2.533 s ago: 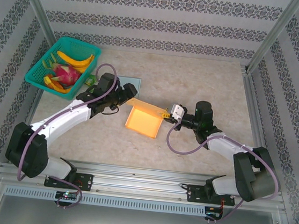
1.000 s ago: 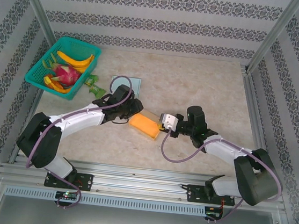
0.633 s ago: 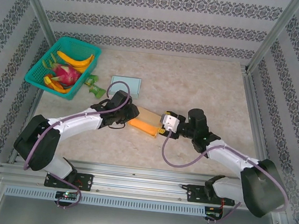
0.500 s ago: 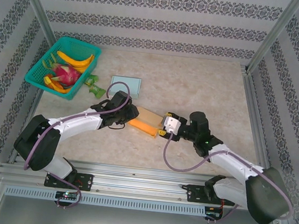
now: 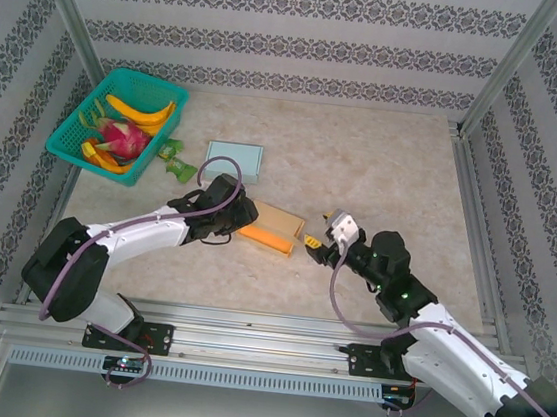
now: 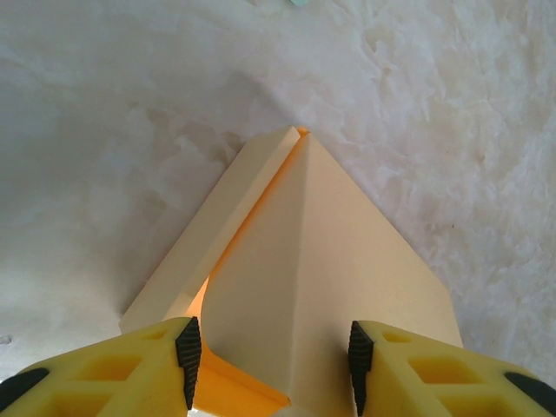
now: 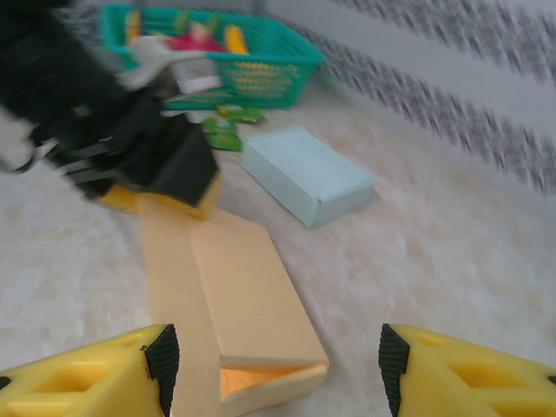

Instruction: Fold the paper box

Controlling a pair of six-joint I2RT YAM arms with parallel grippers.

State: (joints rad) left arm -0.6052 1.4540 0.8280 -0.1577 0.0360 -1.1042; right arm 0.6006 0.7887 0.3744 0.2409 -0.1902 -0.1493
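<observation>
The orange paper box lies low on the table, its top panel folded over, with one end still gaping in the right wrist view. My left gripper is at the box's left end. In the left wrist view it is open, its pads standing over the box. My right gripper is partly open, a little to the right of the box and not touching it. In its own view the box's open end lies ahead of the spread fingers.
A light blue box lies just behind the orange one. A green basket with bananas and a dragon fruit stands at the back left. A green packet lies beside it.
The box went from propped open to folded down low. My right gripper has drawn back from its right end toward the near right. The left gripper stayed at the left end.
</observation>
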